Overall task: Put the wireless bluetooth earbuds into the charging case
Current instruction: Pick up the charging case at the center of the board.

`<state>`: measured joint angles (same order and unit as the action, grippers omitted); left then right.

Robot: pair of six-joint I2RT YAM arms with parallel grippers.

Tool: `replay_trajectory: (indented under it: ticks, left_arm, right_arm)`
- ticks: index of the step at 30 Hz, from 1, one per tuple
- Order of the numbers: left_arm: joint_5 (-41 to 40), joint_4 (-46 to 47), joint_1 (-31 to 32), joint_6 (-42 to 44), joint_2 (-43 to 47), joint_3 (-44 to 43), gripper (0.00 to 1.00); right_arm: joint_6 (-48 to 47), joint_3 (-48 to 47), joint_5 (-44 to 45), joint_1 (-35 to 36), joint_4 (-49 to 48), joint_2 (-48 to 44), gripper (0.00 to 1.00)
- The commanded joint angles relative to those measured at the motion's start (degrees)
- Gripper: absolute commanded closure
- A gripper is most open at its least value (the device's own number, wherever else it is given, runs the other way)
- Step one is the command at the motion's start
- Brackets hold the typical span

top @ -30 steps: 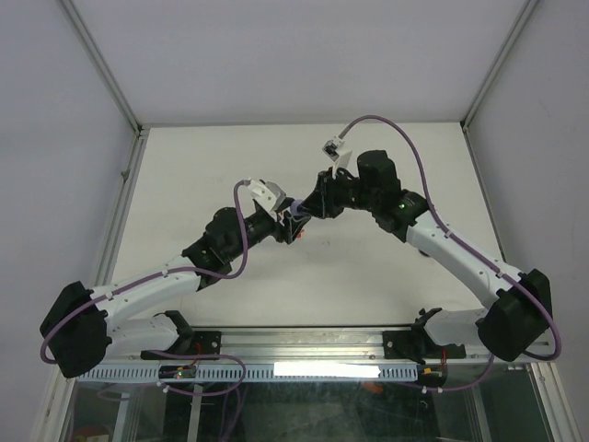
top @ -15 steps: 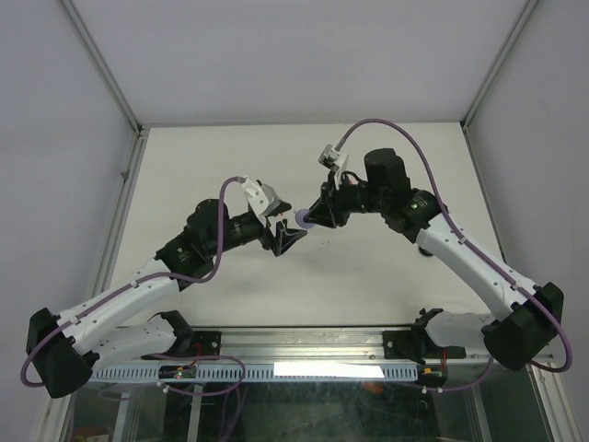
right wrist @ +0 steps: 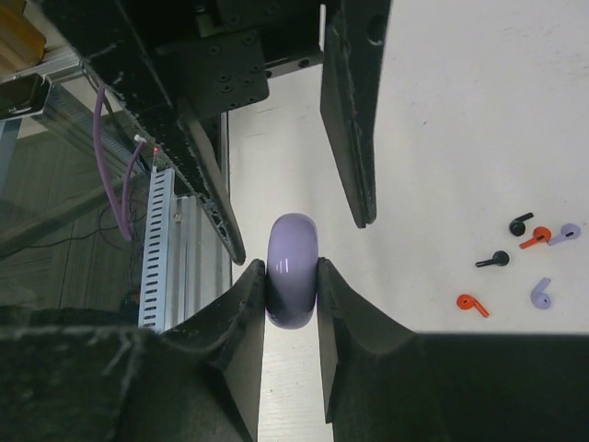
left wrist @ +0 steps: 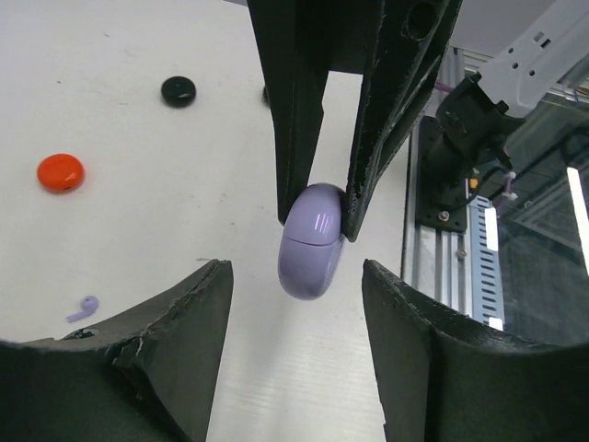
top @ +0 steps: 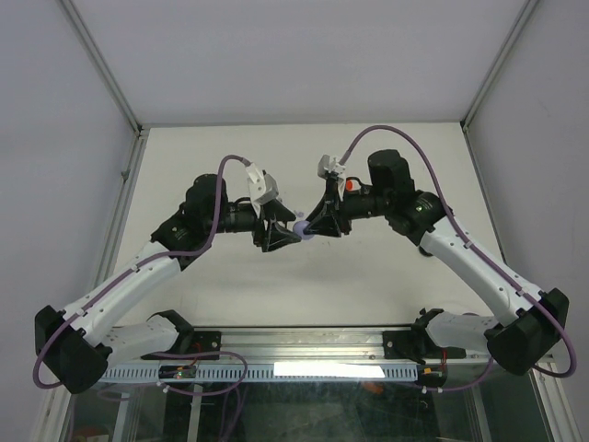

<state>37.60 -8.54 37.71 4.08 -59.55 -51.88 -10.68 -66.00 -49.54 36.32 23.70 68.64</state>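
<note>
White table point(top: 368, 276) inside grey walls, a metal rail point(top: 304, 345) along the near edge, and both arms meet over the middle. From above, the two black tips crowd together and the lavender case point(top: 302, 227) is just a pale speck between them, held up off the surface; the right wrist camera makes it clear: the right gripper point(right wrist: 292, 276) is clamped on the case, one pad on each broad face, the round body standing on edge between them; the left gripper point(left wrist: 296, 276) comes in from the opposite way with its fingers spread wide, one to each side of the case, neither pad pressing it as far as I can see; the left wrist camera gives what the other doesn't, a seam across the case with the lid shut, and on the table behind it a red case point(left wrist: 60, 172), a black case point(left wrist: 178, 89) and one lavender bud point(left wrist: 83, 308) lying loose; only the right wrist camera shows the earbuds point(right wrist: 540, 294) scattered together on the table, well apart from the held case: two black, two red, two lavender, all lying outside any case; from above I can't pick them out.
</note>
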Motion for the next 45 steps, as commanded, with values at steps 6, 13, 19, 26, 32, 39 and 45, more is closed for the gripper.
replay_trajectory:
  ticks: [6, 13, 19, 26, 32, 39, 45]
  left_arm:
    - [13.33, -2.65, -1.64, 0.85, -4.61, -5.02, 0.5]
    - [16.56, -4.32, -1.99, 1.28, -5.87, -6.12, 0.67]
    - [17.02, -5.21, -2.03, 1.52, -6.37, -6.11, 1.0]
    - [12.81, -5.21, -2.03, 0.93, -4.74, -5.23, 1.0]
    - [2.79, 8.03, -2.12, -7.41, 1.06, 1.32, 1.0]
    - [-5.48, 25.03, -2.12, -15.3, 6.63, 10.01, 1.0]
    - [-5.47, 38.26, -2.15, -19.92, 6.36, 13.92, 1.0]
  right_arm:
    - [-6.91, -4.96, -3.43, 1.56, 4.62, 1.73, 1.0]
    - [-9.22, -5.66, -3.39, 2.24, 6.55, 2.59, 1.0]
    - [-9.84, -6.26, -3.07, 2.76, 6.88, 3.27, 0.98]
    - [-8.68, -5.0, -0.35, 2.59, 3.13, 0.78, 0.71]
    - [1.21, 4.38, -1.05, -3.07, -13.58, -5.17, 0.54]
    - [8.74, 14.83, -1.5, -4.85, -32.44, -8.7, 0.49]
    - [15.91, 23.1, 0.81, -4.07, -51.83, -9.29, 0.47]
